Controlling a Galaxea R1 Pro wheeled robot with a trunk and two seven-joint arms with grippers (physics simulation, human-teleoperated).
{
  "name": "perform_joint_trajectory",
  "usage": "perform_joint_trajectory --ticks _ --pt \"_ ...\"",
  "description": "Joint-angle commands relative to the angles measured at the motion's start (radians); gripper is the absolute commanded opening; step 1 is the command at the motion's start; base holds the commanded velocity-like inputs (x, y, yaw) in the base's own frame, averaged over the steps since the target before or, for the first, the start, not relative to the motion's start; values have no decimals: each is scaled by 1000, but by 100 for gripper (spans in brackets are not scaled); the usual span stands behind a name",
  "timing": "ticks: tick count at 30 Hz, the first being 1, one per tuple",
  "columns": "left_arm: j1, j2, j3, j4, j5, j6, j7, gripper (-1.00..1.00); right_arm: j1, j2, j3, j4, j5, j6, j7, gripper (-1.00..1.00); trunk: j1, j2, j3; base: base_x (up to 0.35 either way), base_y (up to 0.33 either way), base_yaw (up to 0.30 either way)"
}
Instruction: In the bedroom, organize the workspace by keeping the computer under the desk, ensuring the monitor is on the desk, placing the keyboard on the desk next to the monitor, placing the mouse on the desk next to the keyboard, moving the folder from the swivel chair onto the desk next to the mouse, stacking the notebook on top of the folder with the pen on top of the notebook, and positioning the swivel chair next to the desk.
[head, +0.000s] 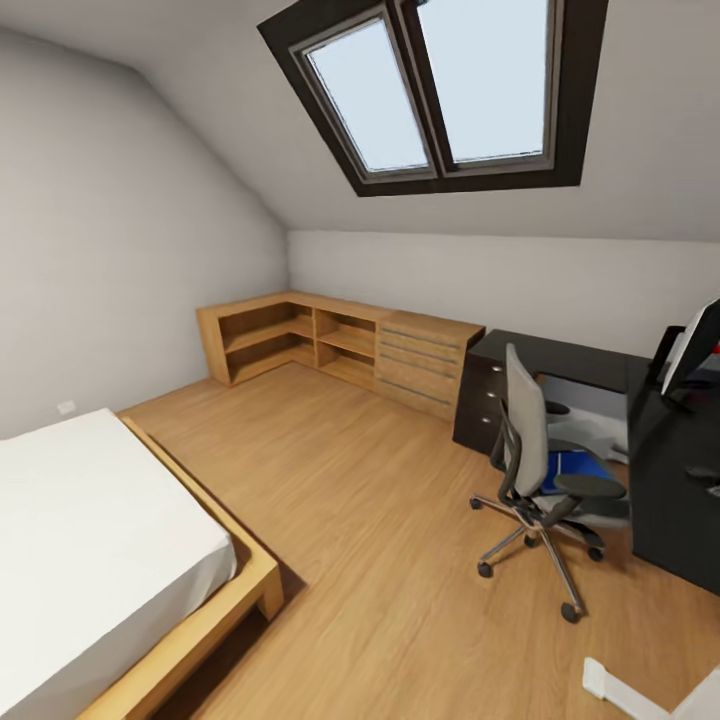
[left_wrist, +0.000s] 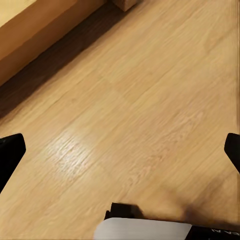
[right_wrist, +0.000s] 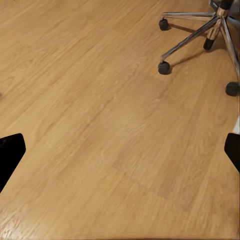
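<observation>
monitor (head: 700, 352) cut by frame edge, folder (head: 568, 470) partly hidden behind swivel chair (head: 540, 470) back

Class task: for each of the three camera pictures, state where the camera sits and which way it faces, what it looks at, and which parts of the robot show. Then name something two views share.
Head view: on the robot's head, facing forward and down at the swivel chair, folder, desk and bed; a white furniture foot at the bottom edge; no robot part shows.
Left wrist view: along the left gripper, down at the floor; dark fingertips.
Right wrist view: along the right gripper, toward the chair's base.
Shared: the chair's base, head and right wrist.
</observation>
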Motion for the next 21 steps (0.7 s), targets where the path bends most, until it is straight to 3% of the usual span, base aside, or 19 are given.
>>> perform_joint_trajectory --ticks 1,7,21 --pt "0 0 -1 -1 7 -2 0 100 -1 0 1 1 -7 -4 2 100 0 -1 -1 0 0 -281" --pt "0 0 0 -1 7 -2 0 100 -1 0 0 1 -7 -8 3 100 0 -1 -1 143 171 -281" --pt "0 0 0 -1 8 -2 0 100 -1 -1 -1 -2 -7 -12 2 100 0 -1 -6 270 218 -263"
